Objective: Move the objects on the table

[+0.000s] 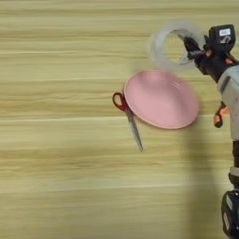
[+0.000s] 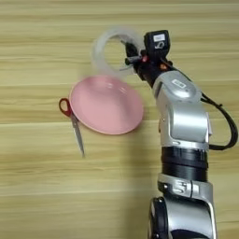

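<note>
Tape roll [image 2: 114, 50] apparently pinched in end effector [image 2: 132, 55]

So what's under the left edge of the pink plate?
The red-handled scissors lie at the pink plate's left rim: red handles beside the rim, blades pointing toward the near edge of the table. Whether any of the handles runs under the plate is hidden.

Stereo head pair, overhead on table [image 1: 56, 186]
</note>
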Robot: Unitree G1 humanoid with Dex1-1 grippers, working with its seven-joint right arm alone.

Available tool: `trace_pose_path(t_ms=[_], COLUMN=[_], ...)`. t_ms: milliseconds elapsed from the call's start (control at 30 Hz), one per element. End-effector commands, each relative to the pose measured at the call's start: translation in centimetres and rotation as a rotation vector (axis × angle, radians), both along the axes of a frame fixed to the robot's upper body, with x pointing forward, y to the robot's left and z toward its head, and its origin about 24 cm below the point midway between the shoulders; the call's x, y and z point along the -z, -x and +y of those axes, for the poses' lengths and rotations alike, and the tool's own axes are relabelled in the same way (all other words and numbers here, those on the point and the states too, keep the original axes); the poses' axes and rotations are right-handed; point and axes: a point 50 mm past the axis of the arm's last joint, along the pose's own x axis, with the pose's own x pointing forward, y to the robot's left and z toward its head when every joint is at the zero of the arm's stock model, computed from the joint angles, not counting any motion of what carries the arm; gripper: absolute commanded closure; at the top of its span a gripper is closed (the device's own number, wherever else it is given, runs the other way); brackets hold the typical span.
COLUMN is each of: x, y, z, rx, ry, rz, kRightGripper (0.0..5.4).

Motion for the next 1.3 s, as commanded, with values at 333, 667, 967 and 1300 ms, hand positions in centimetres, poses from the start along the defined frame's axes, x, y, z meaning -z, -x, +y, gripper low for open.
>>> trace_pose_path(t_ms=[333,667,967,1300], x=[-0.4,2.3,3.8,3.9], y=[0.7,0.3,-0.4,-0.7], z=[-0.6,-0.2,0.0,0.0], rx=[-0.007,-0.03,-0.037,-0.039], ry=[0.029,0.007,0.003,0.01], rz=[0.0,0.109,0.158,0.159], kRightGripper=[4.09,4.09,4.09,4.09])
